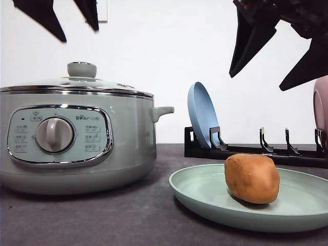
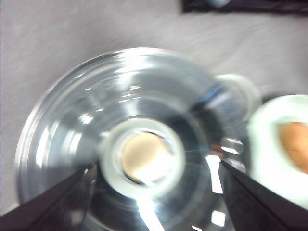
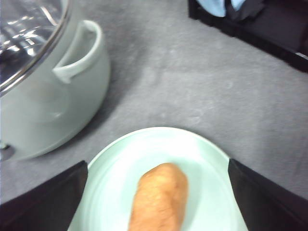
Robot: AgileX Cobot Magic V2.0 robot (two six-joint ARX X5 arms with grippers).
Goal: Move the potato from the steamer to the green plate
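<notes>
The orange-brown potato [image 1: 252, 178] lies on the green plate [image 1: 205, 192] at the front right of the table. To its left stands the sage-green steamer [image 1: 77, 138] with its glass lid and knob [image 1: 82, 69] on. My left gripper [image 1: 79, 35] hangs open high above the lid; the left wrist view looks straight down on the lid knob [image 2: 144, 159] between the spread fingers [image 2: 53, 202]. Well above the plate, my right gripper [image 1: 256, 83] is open and holds nothing. Its wrist view has the potato [image 3: 159, 197] on the plate [image 3: 207, 159] below it.
A black dish rack [image 1: 246, 151] stands behind the green plate. It holds a blue plate [image 1: 202, 115] upright and a pink plate [image 1: 322, 107] at the far right. The steamer's side handle [image 3: 79, 53] points toward the green plate. Dark table [image 1: 128, 220] lies in front.
</notes>
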